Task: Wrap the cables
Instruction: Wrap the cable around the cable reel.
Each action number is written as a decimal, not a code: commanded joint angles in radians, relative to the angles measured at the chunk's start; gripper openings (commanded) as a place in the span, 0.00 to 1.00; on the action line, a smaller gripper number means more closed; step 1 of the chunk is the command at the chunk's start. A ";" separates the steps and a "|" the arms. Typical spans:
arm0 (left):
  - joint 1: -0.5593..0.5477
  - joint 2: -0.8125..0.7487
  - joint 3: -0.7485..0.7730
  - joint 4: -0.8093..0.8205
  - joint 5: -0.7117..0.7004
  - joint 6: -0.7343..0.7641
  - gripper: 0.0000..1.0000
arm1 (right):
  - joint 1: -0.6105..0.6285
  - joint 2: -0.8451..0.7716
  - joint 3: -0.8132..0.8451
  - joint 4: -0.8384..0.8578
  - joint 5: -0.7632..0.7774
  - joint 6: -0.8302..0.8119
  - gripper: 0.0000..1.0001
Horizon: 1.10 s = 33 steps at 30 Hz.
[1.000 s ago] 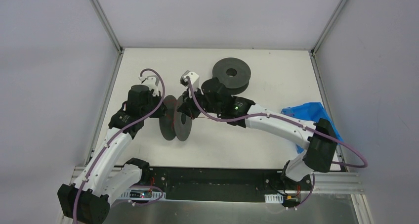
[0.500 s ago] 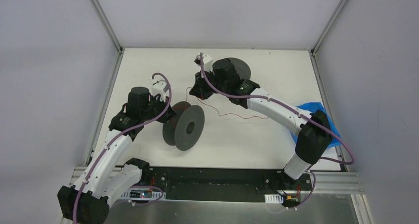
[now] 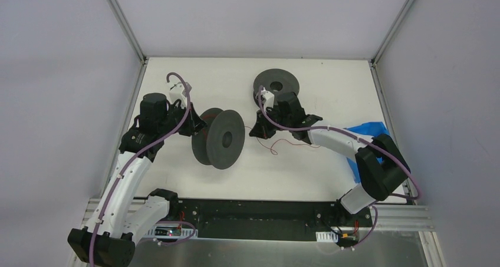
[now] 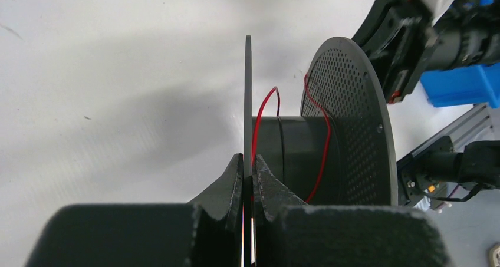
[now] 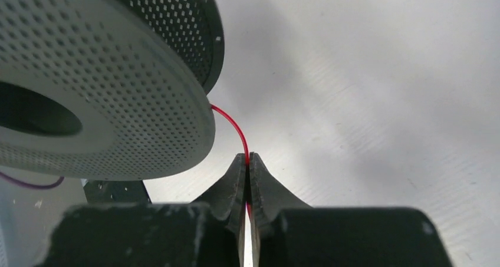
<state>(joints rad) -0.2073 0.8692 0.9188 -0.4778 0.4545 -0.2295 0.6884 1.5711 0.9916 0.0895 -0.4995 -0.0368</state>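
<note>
Pinching the cable [image 5: 234,126], right pincer [image 5: 248,161] faces the spool [image 3: 218,138] that left pincer [image 4: 247,164] clamps.

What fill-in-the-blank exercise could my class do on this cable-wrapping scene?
1. The left gripper is ___ on a flange of the near spool.
2. The right gripper pinches the thin ___ cable.
3. The far spool lies ___ rather than on edge.
Missing words: shut; red; flat.
</note>
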 commanded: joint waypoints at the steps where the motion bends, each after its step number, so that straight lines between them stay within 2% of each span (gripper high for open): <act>1: 0.011 -0.017 0.075 0.000 0.037 -0.080 0.00 | 0.004 -0.043 -0.079 0.215 -0.156 -0.037 0.05; 5: 0.012 -0.021 0.090 -0.025 -0.006 -0.089 0.00 | 0.005 -0.021 -0.155 0.313 -0.165 -0.041 0.08; 10: 0.014 -0.024 0.100 -0.030 -0.044 -0.112 0.00 | 0.006 0.075 -0.226 0.450 -0.160 -0.024 0.19; 15: 0.014 -0.030 0.090 -0.031 -0.108 -0.140 0.00 | 0.009 0.154 -0.311 0.658 -0.155 0.024 0.17; 22: 0.021 -0.060 0.110 -0.022 -0.277 -0.218 0.00 | 0.060 0.145 -0.356 0.660 -0.090 0.060 0.14; 27: 0.035 -0.072 0.096 0.062 -0.291 -0.340 0.00 | 0.168 0.145 -0.381 0.662 0.040 0.090 0.14; 33: 0.064 -0.076 0.101 0.090 -0.332 -0.442 0.00 | 0.275 0.194 -0.384 0.720 0.085 0.136 0.13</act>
<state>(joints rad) -0.1665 0.8185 0.9642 -0.4984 0.1654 -0.5476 0.9146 1.7454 0.6056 0.7170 -0.4648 0.0586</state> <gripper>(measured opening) 0.018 0.132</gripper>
